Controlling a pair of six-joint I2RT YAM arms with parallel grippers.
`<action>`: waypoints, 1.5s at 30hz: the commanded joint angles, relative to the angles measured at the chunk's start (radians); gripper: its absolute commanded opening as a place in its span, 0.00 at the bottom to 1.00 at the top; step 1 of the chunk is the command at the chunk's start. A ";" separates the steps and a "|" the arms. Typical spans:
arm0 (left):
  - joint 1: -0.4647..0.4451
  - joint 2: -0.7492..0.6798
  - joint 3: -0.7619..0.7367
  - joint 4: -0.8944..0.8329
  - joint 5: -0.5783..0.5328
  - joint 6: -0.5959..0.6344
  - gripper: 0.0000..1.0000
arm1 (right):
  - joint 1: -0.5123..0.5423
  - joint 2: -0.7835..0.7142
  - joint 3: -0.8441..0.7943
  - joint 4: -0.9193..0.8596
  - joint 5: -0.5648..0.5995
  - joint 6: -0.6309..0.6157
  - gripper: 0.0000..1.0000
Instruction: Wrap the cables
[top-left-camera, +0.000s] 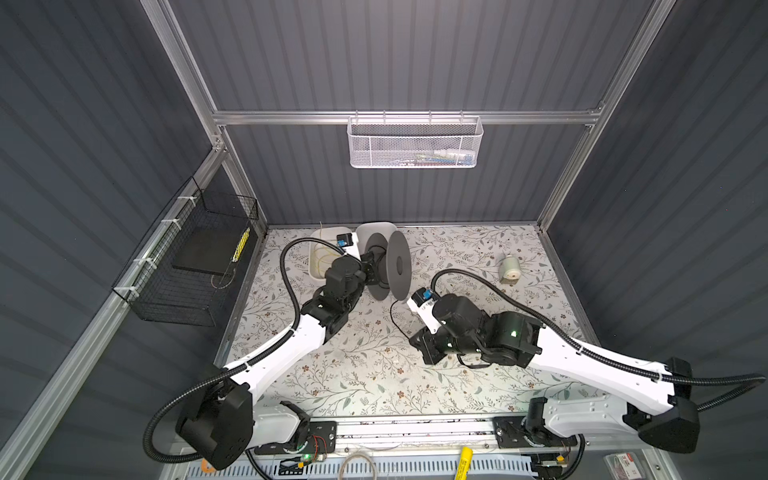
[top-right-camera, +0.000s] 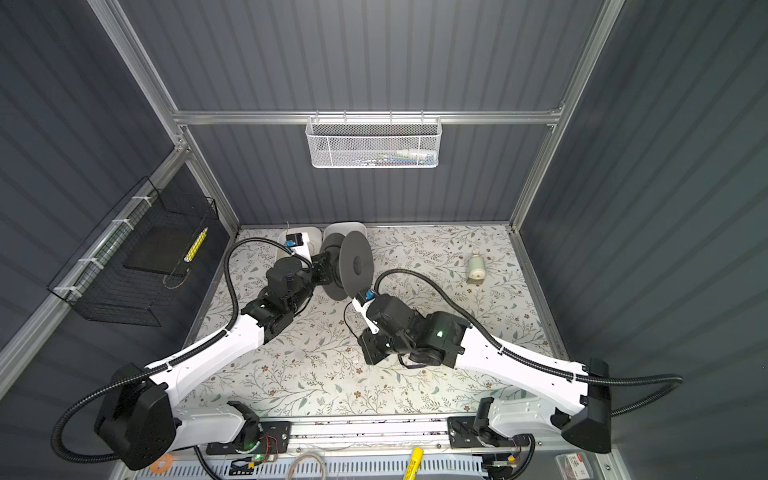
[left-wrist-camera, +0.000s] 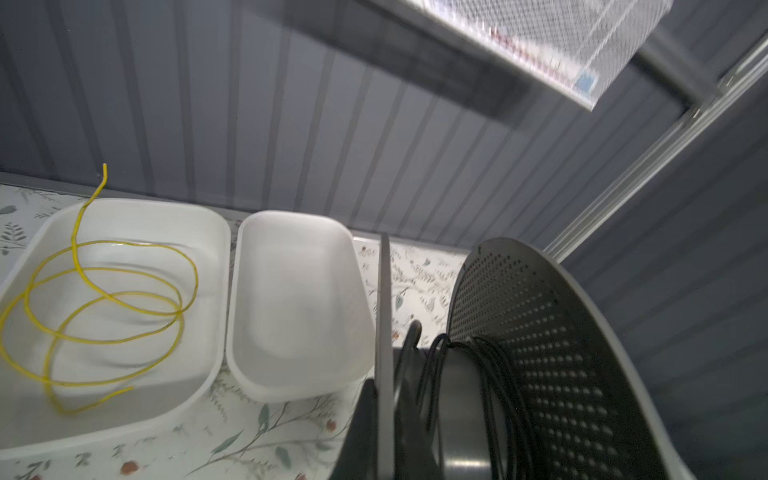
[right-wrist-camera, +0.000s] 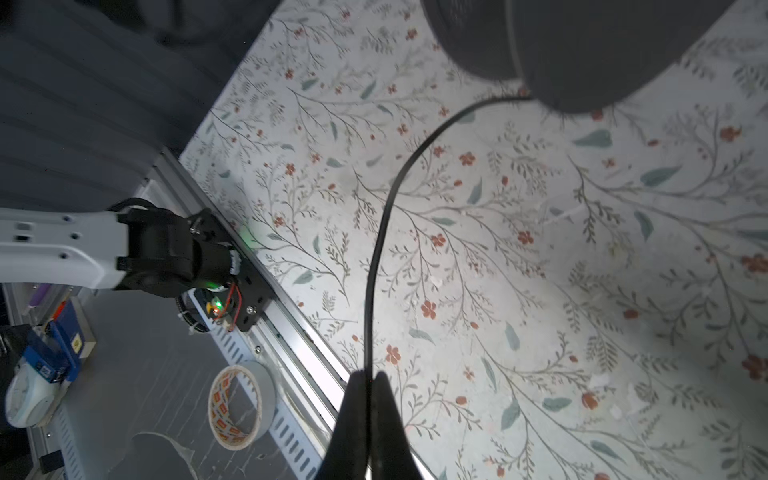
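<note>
A grey spool (top-left-camera: 388, 266) (top-right-camera: 349, 266) is held up above the back of the table. My left gripper (top-left-camera: 370, 266) (top-right-camera: 326, 266) (left-wrist-camera: 384, 415) is shut on the edge of the spool's near flange (left-wrist-camera: 384, 311). In the left wrist view, several turns of the thin black cable (left-wrist-camera: 494, 374) lie on the hub beside the perforated far flange (left-wrist-camera: 540, 332). From the spool the cable (top-left-camera: 392, 316) (top-right-camera: 345, 320) (right-wrist-camera: 374, 257) curves down to my right gripper (top-left-camera: 413, 338) (top-right-camera: 361, 336) (right-wrist-camera: 368, 376), which is shut on it high above the table.
Two white trays (left-wrist-camera: 137, 203) (left-wrist-camera: 291, 214) sit at the back left, one holding a yellow wire coil (left-wrist-camera: 75, 241). A small white cylinder (top-left-camera: 510, 269) lies at the back right. A black wire basket (top-left-camera: 187, 266) hangs on the left wall. A tape roll (right-wrist-camera: 241, 407) lies beyond the front rail.
</note>
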 joint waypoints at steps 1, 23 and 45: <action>-0.038 -0.014 0.047 -0.102 -0.101 0.155 0.00 | -0.020 0.022 0.131 -0.053 0.070 -0.125 0.00; -0.107 -0.310 -0.022 -0.368 0.123 0.344 0.00 | -0.582 0.258 0.123 0.239 -0.109 -0.193 0.00; -0.107 -0.221 0.103 -0.202 0.143 0.286 0.00 | -0.595 0.362 -0.281 0.670 -0.414 -0.050 0.06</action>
